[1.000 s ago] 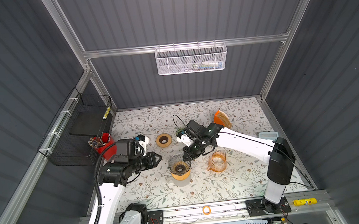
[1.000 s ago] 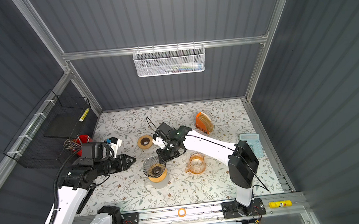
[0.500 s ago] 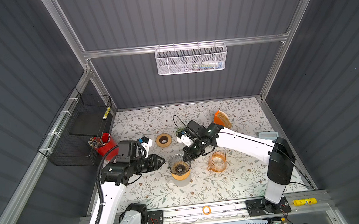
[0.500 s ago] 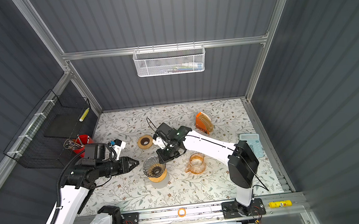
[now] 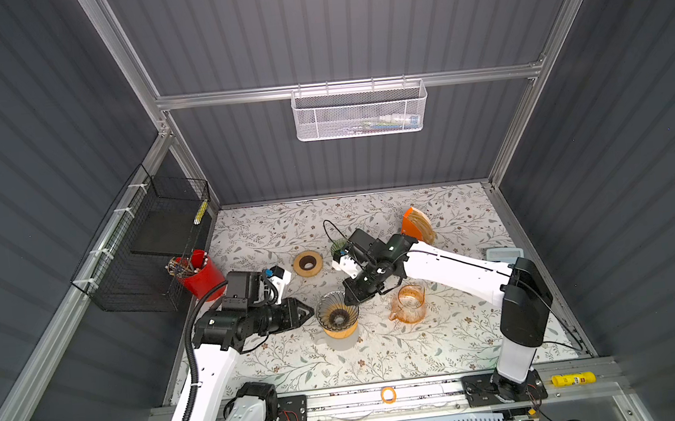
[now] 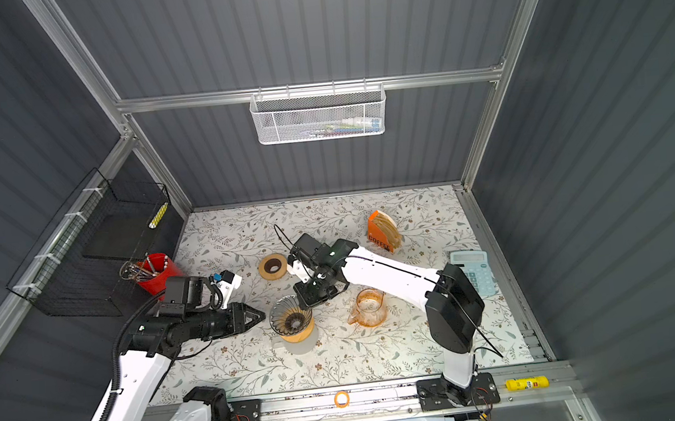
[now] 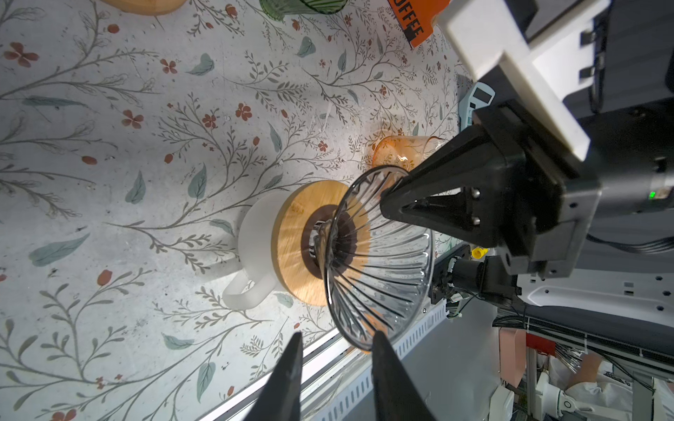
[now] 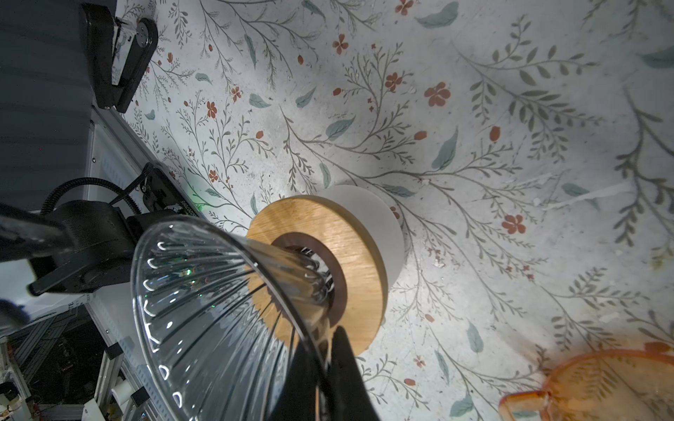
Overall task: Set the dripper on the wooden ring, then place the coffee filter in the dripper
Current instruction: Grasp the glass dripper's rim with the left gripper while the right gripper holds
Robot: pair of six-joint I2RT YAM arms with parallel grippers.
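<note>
Gripping the dripper [image 5: 338, 314] rim, right hand [image 5: 350, 300] faces left hand [image 5: 310, 311].

Both top views look steeply down from high above the front of the table [image 5: 381, 353], far from the dripper [image 5: 338, 315] near each view's middle [image 6: 291, 317]. The left wrist camera faces the dripper [image 7: 379, 262] side-on from close by. The right wrist camera, closer still, looks down past the rim of the dripper [image 8: 219, 310] from the opposite side. All four share the dripper and the mug [image 7: 255, 233] beneath it.
</note>
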